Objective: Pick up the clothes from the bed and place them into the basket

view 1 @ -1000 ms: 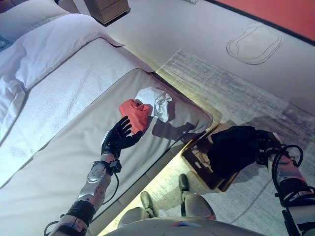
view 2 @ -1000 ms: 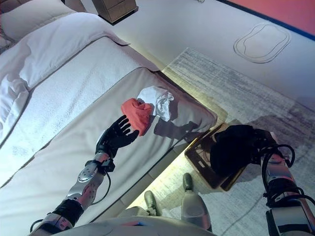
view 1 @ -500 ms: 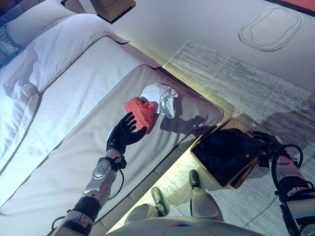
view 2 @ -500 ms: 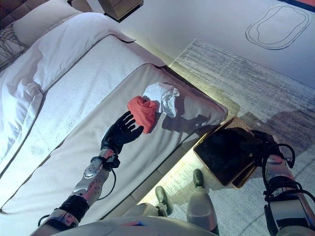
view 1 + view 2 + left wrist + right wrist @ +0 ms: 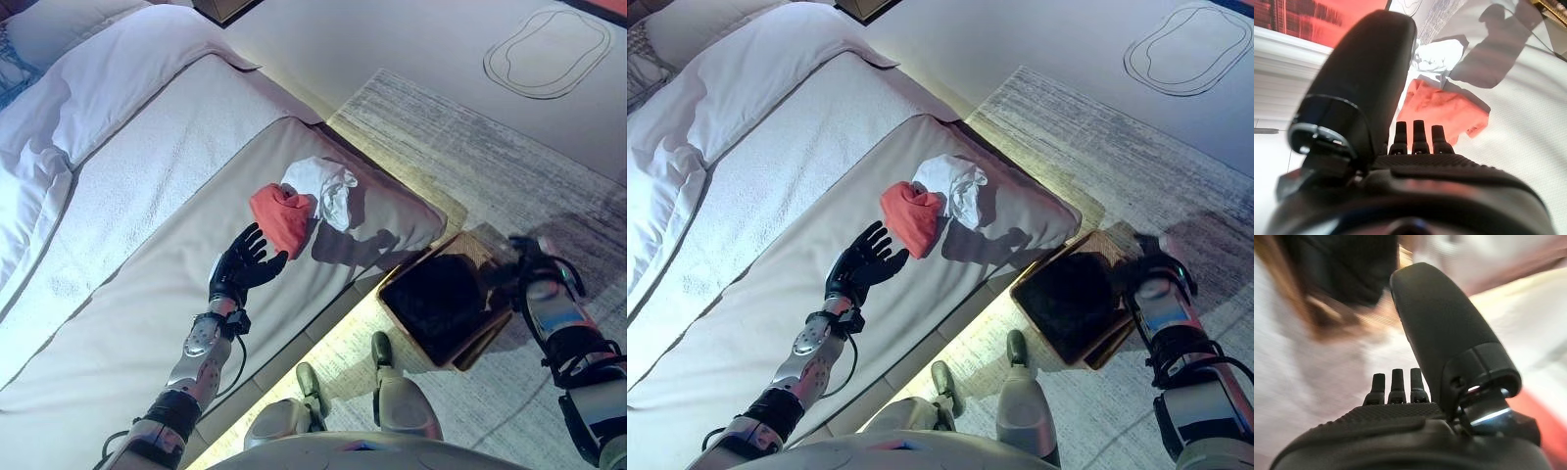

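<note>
Something dark, probably a garment already dropped in, fills the basket (image 5: 468, 338) on the floor beside the bed's (image 5: 127, 196) near right corner. Two pieces are left on the bed near that corner: a crumpled red cloth (image 5: 282, 215) and a bunched white cloth (image 5: 321, 186) touching it on its far right side. The left robot hand (image 5: 240, 269) hovers just short of the red cloth, fingers spread apart and holding nothing. The right robot hand (image 5: 1156, 262) sits by the basket's right side, fingers straight and empty in its wrist view.
</note>
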You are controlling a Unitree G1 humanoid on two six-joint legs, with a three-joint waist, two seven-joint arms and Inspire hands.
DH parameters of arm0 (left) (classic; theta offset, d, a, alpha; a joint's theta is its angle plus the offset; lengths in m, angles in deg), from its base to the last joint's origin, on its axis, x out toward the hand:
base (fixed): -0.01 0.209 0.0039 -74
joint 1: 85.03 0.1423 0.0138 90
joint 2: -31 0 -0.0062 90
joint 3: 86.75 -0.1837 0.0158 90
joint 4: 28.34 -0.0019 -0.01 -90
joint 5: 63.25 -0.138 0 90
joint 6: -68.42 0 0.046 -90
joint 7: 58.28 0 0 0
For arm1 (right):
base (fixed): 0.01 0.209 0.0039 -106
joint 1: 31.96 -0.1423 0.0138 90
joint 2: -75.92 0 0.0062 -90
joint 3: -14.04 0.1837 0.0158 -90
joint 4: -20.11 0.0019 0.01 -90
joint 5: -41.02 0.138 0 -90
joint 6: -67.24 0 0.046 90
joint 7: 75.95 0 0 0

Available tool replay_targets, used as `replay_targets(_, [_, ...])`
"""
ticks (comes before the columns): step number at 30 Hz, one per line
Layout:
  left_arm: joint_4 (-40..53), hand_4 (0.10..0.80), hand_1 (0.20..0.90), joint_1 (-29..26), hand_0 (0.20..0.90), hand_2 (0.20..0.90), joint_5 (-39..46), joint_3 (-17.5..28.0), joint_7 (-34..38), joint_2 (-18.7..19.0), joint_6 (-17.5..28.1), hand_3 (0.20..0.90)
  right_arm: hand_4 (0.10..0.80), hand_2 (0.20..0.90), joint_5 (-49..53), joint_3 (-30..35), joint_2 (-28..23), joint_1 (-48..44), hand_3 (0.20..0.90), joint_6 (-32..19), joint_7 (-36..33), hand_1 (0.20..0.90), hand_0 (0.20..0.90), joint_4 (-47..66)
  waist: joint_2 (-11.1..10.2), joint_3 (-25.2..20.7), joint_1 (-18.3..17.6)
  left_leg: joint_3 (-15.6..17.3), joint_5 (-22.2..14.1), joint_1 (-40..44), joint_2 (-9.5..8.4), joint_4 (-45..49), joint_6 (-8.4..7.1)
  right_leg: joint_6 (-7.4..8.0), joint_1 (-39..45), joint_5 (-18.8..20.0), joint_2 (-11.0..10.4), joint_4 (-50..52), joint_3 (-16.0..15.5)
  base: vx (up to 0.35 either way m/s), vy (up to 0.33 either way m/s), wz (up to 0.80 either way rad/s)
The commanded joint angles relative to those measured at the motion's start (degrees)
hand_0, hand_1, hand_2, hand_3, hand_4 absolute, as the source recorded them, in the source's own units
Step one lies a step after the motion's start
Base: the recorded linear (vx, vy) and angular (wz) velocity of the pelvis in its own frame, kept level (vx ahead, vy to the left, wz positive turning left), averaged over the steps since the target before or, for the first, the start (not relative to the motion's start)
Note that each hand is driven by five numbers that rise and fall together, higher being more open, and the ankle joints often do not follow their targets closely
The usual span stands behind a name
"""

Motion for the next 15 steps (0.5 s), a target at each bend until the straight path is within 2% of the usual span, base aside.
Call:
replay_targets(1, [2.2, 0.800, 0.900, -3.4, 0.900, 0.900, -1.7, 0.3, 1.0, 1.9, 8.9, 0.900, 0.800, 0.900, -10.1, -4.1, -3.9, -13.4, 0.900, -4.1, -5.8, 0.900, 0.900, 7.7, -4.3, -2.8, 3.2, -7.0, -4.8, -1.9, 1.22, 2.5, -1.86, 2.34, 1.6, -7.6, -3.9, 5.5, -1.0, 0.081, 0.071, 0.08])
replay_targets(5, [2.8, 0.800, 0.900, -3.0, 0.900, 0.900, -6.1, -0.1, 2.0, 2.0, 9.4, 0.900, 0.800, 0.900, -17.7, -7.9, -4.6, -17.7, 0.900, -4.8, -4.5, 0.900, 0.900, 12.3, -4.2, -1.1, 5.2, -9.3, -5.6, -5.6, 0.35, 7.7, -1.86, 1.27, -0.5, -9.8, -4.6, 10.3, -2.7, 0.029, 0.081, 0.20])
replay_targets(9, [3.1, 0.800, 0.900, -4.7, 0.900, 0.900, -4.5, -1.0, 3.1, 2.3, 11.0, 0.900, 0.800, 0.900, -19.2, -13.8, -6.7, -27.8, 0.900, -5.2, -2.6, 0.900, 0.900, 10.8, -3.0, 4.1, 7.5, -12.1, -5.2, -12.5, -0.83, 12.3, -2.00, 0.31, -5.2, -11.1, -5.5, 14.5, -4.9, -0.144, 0.119, 0.29])
replay_targets(12, [4.8, 0.800, 0.900, -5.3, 0.900, 0.900, -3.3, -2.3, 3.4, 2.6, 12.0, 0.900, 0.800, 0.900, -22.2, -20.6, -7.4, -36.9, 0.900, -3.5, -0.4, 0.900, 0.900, 8.2, -1.7, 8.3, 9.6, -14.2, -4.1, -17.5, -1.87, 13.9, -1.88, -0.18, -9.8, -11.2, -6.0, 17.3, -6.4, -0.160, 0.085, 0.24])
replay_targets(15, [6.5, 0.800, 0.900, -5.5, 0.900, 0.900, -4.2, -3.0, 3.8, 3.3, 12.4, 0.900, 0.800, 0.900, -22.7, -24.7, -7.5, -41.8, 0.900, -1.6, -0.4, 0.900, 0.900, 6.7, -1.1, 10.2, 10.9, -14.7, -3.1, -20.1, -2.66, 13.5, -1.50, -0.12, -12.6, -11.0, -6.2, 18.3, -7.2, -0.120, 0.020, 0.25])
